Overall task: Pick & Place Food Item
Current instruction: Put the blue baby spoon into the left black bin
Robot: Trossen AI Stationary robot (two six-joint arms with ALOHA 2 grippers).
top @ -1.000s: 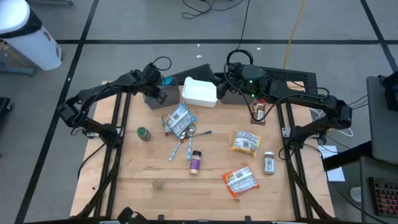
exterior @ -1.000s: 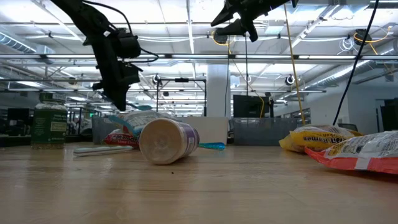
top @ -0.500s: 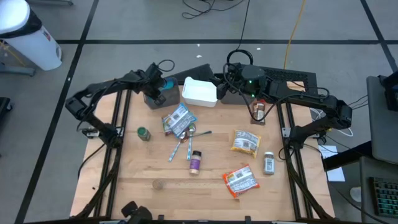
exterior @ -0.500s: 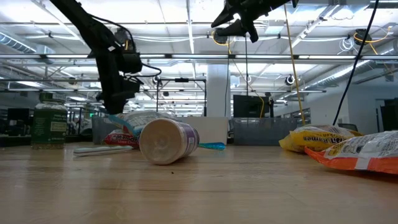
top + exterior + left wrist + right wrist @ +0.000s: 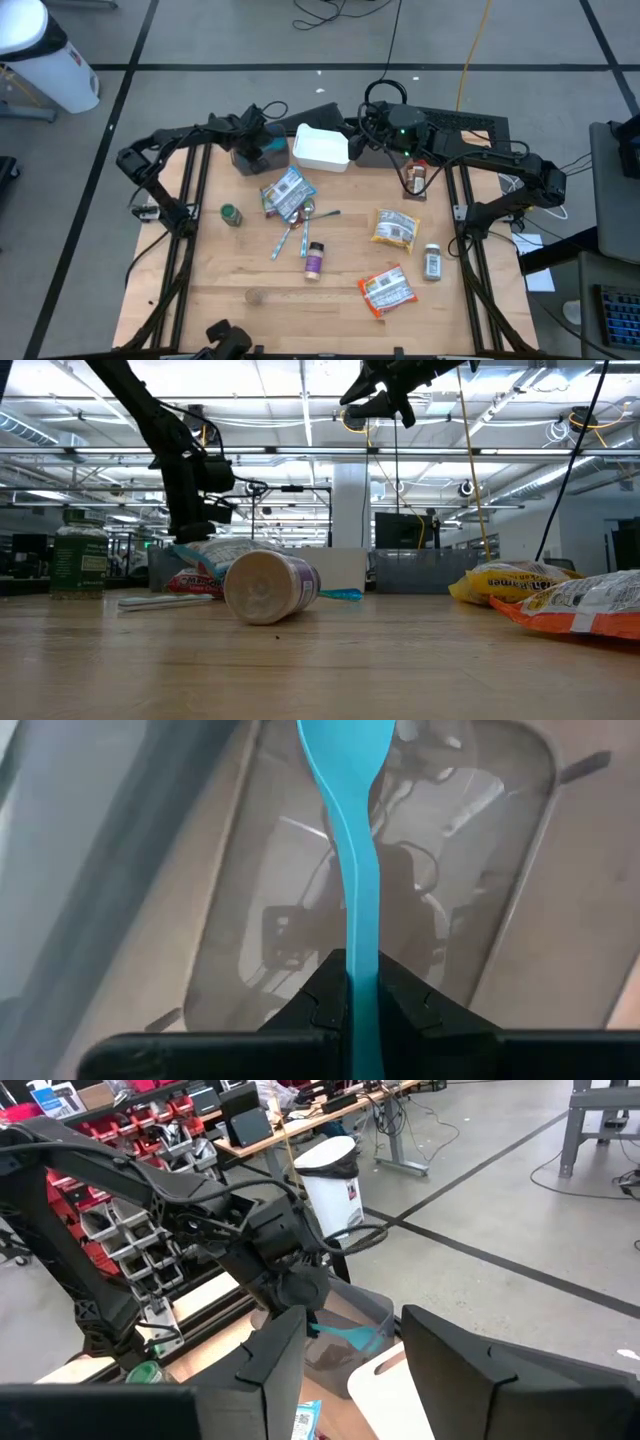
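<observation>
Showing the worktop (image 5: 250, 320) strewn with packets; left claw (image 5: 362, 995) pinching a blue spoon (image 5: 352, 840) over the grey bin (image 5: 262, 158) — lower it fully inside before letting go. Right claw (image 5: 345, 1345), spread and empty, waits beside the white tub (image 5: 321, 147). Labels too small to read.

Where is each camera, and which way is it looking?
High view: above the table, looking down; both arms show.
Low view: at tabletop height, looking across; arms come from above.
Left wrist view: on the left arm; left gripper shut on the blue spoon.
Right wrist view: on the right arm; its fingers show.
Shared: the right wrist view also sees that spoon.
</observation>
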